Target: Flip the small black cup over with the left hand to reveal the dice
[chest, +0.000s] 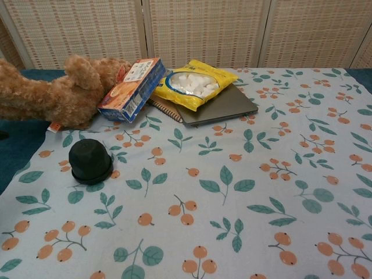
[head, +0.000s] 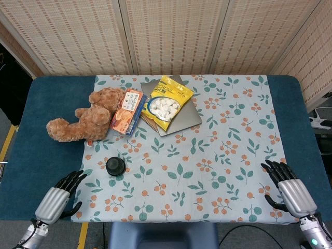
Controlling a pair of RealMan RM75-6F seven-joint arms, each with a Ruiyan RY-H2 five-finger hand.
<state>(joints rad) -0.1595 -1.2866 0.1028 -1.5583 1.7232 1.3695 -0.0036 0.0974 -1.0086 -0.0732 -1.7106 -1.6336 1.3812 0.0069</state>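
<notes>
The left hand (head: 58, 196) hovers empty at the worktop's (head: 46, 124) near edge, fingers spread. The cup (head: 115, 166) sits mouth-down on the cloth (head: 218, 155), just ahead and to the right of that hand, untouched. The right hand (head: 288, 188) is likewise open, well apart from the cup.

A folding screen (head: 171, 33) of pale woven reed panels in light wooden frames stands behind the table (head: 46, 129), which has a dark blue top. A pale cloth (head: 228, 150) printed with green leaves and orange berries covers most of it. Grey floor (head: 6, 70) with a yellow line (head: 9, 140) shows at the left, under even light.
</notes>
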